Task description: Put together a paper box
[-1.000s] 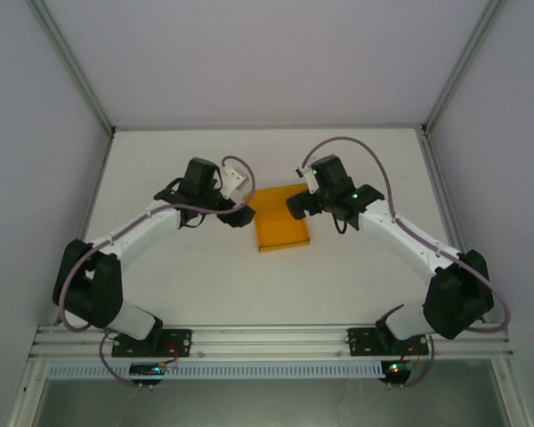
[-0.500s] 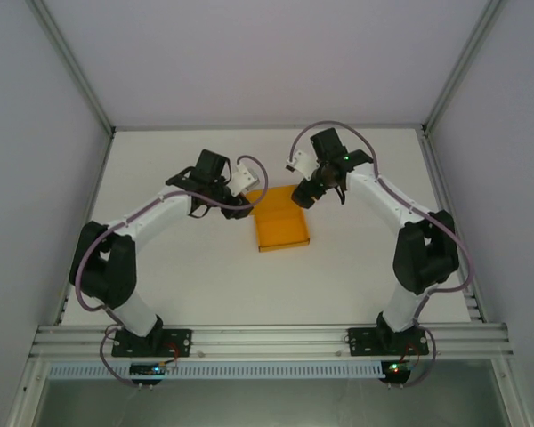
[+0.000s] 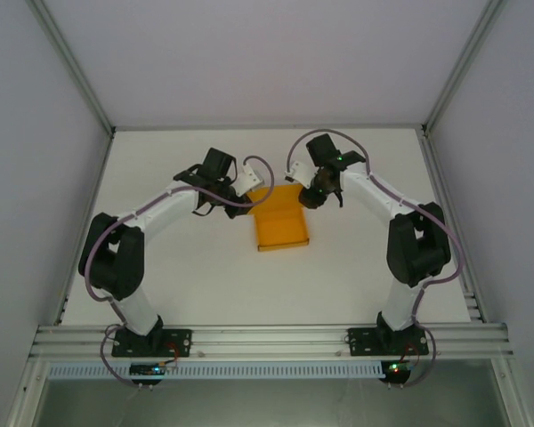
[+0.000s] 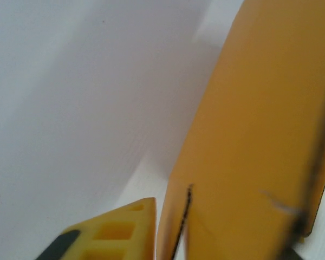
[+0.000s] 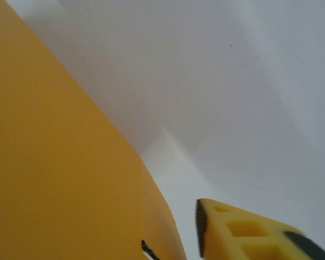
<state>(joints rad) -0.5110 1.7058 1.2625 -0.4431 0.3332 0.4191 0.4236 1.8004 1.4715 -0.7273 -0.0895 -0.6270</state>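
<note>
Top external: paper box (image 3: pixel 281 228), long axis running away from the bases, far corners flanked equally closely by left gripper (image 3: pixel 248 199) and right gripper (image 3: pixel 306 199); whether either is parted or clamped seemingly cannot be told.

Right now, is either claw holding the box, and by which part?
Cannot tell. The left claw and right claw sit at the box's far corners, but whether either is closed on it is unclear.

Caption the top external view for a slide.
Left arm and right arm flank the far end of the paper box on the table.
</note>
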